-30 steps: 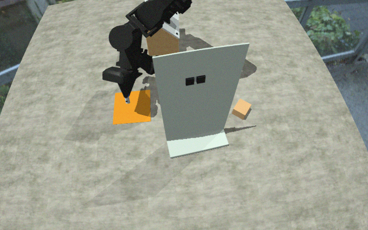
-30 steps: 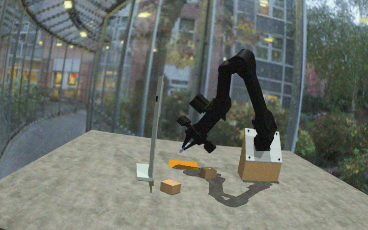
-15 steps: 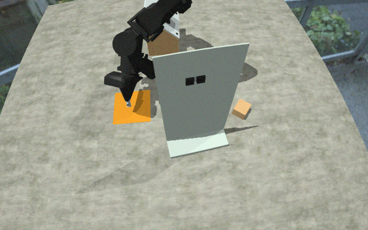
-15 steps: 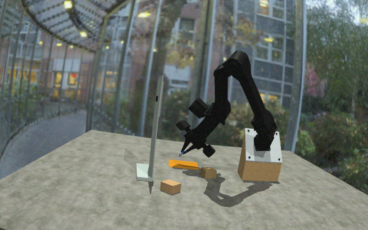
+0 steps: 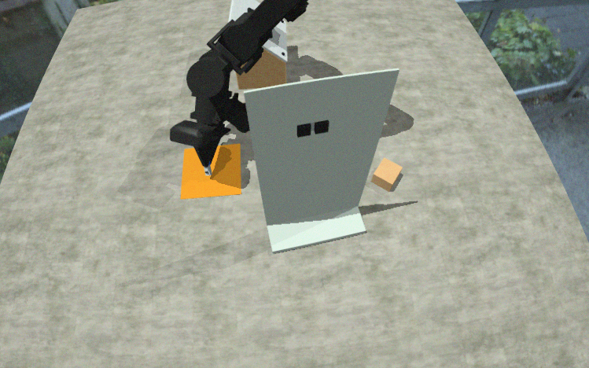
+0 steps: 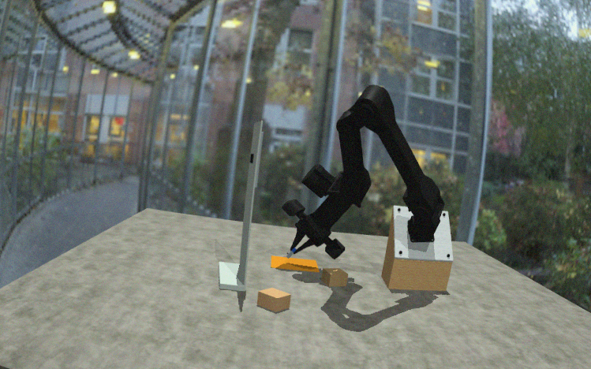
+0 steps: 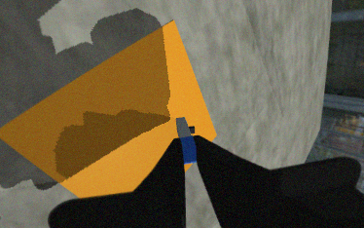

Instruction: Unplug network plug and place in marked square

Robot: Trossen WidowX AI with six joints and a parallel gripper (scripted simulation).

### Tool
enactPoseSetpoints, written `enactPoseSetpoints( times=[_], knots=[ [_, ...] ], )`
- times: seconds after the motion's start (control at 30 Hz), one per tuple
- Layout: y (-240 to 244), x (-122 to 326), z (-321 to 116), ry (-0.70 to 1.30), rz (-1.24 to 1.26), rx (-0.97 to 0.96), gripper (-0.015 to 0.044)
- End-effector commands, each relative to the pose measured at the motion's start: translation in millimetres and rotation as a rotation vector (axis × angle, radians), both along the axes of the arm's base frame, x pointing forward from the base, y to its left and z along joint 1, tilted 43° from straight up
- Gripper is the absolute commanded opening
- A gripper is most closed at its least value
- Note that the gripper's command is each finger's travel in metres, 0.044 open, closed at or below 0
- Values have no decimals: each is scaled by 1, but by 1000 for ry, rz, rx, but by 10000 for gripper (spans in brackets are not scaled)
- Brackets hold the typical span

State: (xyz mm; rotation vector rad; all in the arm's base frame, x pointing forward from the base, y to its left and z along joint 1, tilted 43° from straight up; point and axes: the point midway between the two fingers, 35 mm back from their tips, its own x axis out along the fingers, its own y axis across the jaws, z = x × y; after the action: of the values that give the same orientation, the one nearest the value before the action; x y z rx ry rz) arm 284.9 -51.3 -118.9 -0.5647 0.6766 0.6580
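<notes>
"Network plug (image 5: 209, 171) (image 6: 291, 252) (image 7: 189, 148), over at the left from the top: out of the panel and over the orange square (image 5: 195, 180) (image 6: 283, 261) (image 7: 189, 88), right?"

"Yes, gripped by its blue part between the fingers (image 5: 204, 155) (image 6: 302, 246), which hide some of it. Is it touching down?"

"Can't tell; its tip is tiny from the side. I can't make out the tab's position either."

"Next, rightward, the upright panel (image 5: 314, 174) (image 6: 248, 206) has two dark openings, but its arm-side face is out of sight."

"And beyond it, an orange-tan block (image 5: 387, 171) (image 6: 274, 299) on the surface (image 5: 287, 310) (image 6: 173, 321) (image 7: 267, 83)."
</notes>
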Motion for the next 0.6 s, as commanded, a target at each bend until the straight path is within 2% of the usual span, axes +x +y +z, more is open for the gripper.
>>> enactPoseSetpoints(
  times=[0.0, 0.57],
  knots=[
    [4, -3, -5, 9, -6, 2, 0],
    [10, -1, -8, 4, 0, 4, 0]
  ],
)
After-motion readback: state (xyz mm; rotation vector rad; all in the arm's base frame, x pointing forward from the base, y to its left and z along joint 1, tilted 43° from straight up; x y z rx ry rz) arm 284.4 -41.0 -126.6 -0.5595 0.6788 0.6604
